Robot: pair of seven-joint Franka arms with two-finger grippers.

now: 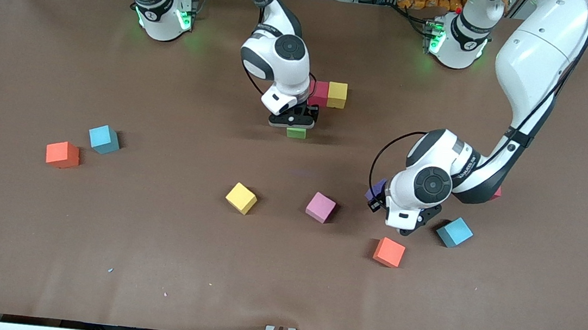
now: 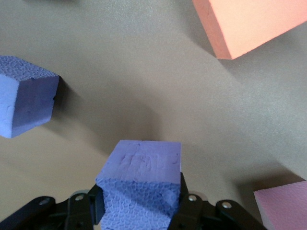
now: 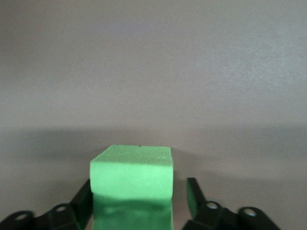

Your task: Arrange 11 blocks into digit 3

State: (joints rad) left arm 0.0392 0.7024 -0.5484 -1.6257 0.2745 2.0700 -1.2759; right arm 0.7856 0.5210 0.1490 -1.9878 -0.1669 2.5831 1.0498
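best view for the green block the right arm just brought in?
Right wrist view: the green block fills the foreground between the right gripper's open fingers, a gap showing on one side. The front view shows only a green sliver under that gripper, near the red and yellow blocks. Left wrist view: absent.

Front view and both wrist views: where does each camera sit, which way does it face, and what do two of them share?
Front view: high, across the table, facing the bases and looking down; both arms show in part, cut off at the top.
Left wrist view: on the left arm's wrist, looking past the left gripper, jaws shut on a blue-purple block; an orange block also shows.
Right wrist view: on the right arm's wrist, looking past the right gripper, jaws open around the green block.
Shared: front and right wrist views both show the green block.
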